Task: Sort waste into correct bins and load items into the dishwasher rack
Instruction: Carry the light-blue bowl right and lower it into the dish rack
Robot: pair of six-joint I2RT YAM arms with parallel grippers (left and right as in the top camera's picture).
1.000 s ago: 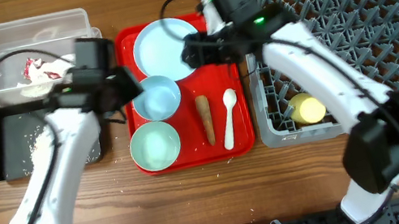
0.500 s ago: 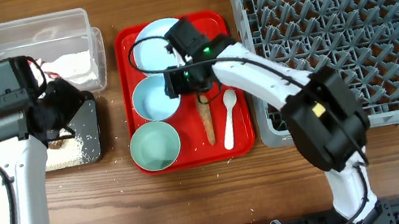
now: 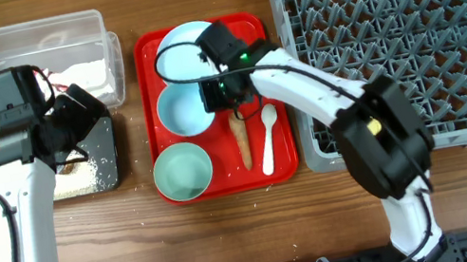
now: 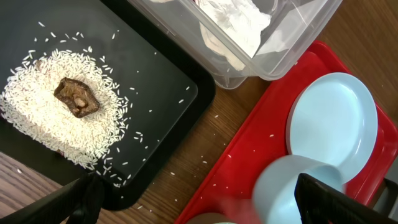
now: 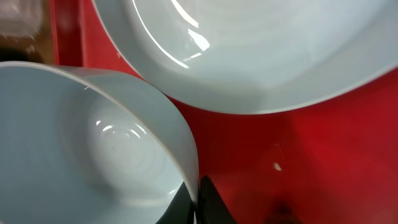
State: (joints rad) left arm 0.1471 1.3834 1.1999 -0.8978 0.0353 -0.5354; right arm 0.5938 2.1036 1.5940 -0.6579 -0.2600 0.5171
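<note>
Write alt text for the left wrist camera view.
A black tray holds a pile of white rice with a small brown lump on it. To its right sit a clear tub with white paper inside and a red tray carrying a pale blue plate and bowl; the open left gripper frames the bottom edge.

White arms (image 3: 24, 226), black joints (image 3: 380, 139)

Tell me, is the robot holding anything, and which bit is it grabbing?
The right gripper pinches the pale blue round bowl beside the pale blue round plate, by its rim. The left gripper is open and holds nothing.
</note>
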